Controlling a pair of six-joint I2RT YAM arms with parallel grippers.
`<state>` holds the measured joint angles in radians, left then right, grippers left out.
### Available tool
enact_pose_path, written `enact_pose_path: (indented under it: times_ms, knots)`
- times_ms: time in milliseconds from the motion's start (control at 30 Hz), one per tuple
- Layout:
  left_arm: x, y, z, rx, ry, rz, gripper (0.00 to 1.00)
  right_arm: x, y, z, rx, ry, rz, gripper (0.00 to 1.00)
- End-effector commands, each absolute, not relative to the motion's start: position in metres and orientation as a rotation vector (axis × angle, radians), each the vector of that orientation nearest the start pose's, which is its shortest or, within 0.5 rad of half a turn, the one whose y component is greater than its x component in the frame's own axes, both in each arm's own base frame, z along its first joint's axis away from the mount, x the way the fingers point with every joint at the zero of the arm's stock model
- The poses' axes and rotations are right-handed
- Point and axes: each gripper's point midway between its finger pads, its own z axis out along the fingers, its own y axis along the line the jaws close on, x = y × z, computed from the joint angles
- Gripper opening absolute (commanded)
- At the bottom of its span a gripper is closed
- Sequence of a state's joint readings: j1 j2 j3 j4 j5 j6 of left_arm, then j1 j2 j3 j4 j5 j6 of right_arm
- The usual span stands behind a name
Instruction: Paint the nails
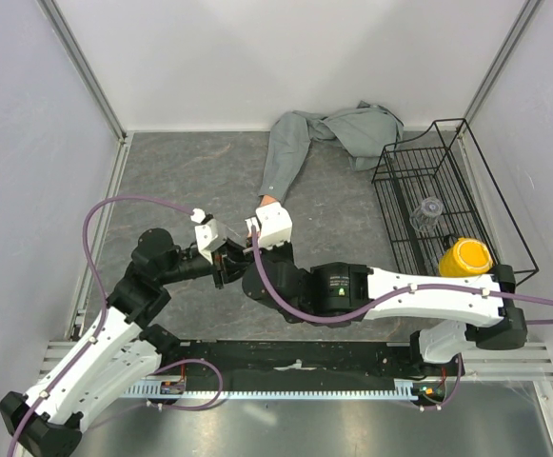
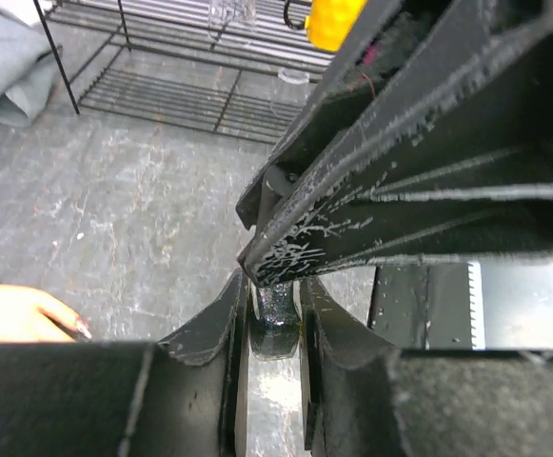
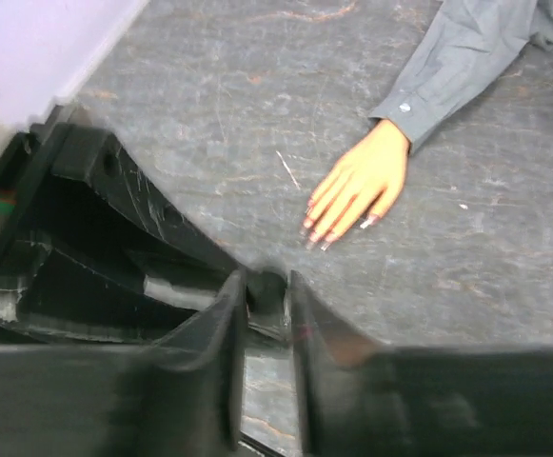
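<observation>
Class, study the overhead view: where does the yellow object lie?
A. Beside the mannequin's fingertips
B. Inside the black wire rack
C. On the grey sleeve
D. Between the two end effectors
B: the yellow object sits within the frame of the black wire rack, at the end nearest the arm bases.

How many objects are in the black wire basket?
2. A clear jar stands mid-basket; a yellow round object lies at the near end of the wire basket, beside the right arm, which may hide more.
</observation>
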<state>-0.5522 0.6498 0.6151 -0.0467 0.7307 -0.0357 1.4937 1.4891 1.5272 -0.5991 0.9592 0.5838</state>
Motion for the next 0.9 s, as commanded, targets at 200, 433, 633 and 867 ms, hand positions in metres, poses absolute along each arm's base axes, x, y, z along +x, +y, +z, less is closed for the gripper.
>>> enact_pose_path:
  times_ms: [200,433,633,867]
  knots:
    - [0.175,-0.236,0.292,0.936,1.352,-0.986,0.02,0.147,0.327,0.357,-0.512,1.838,0.444,0.71]
    - [0.125,-0.257,0.292,1.182,1.228,-1.333,0.02,0.116,0.322,0.375,-0.851,1.765,0.709,0.59]
    - [0.104,-0.259,0.292,1.256,1.187,-1.499,0.02,0.106,0.332,0.369,-1.025,1.736,0.885,0.62]
    - [0.099,-0.260,0.289,1.276,1.194,-1.537,0.02,0.111,0.348,0.364,-1.071,1.719,0.929,0.63]
